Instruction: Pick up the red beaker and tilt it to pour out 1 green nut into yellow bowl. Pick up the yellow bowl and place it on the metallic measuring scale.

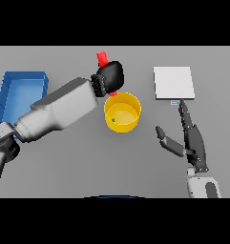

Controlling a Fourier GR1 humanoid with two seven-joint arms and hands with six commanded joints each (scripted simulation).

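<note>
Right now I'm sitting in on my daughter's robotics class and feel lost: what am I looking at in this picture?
You see a humanoid robot's own view, looking down from its head at a grey table. Its left hand grips a red beaker above a yellow bowl, which holds one small green nut. Its right hand rests open, fingers straight, near a flat metallic scale. A blue bin sits at the far left.
</note>
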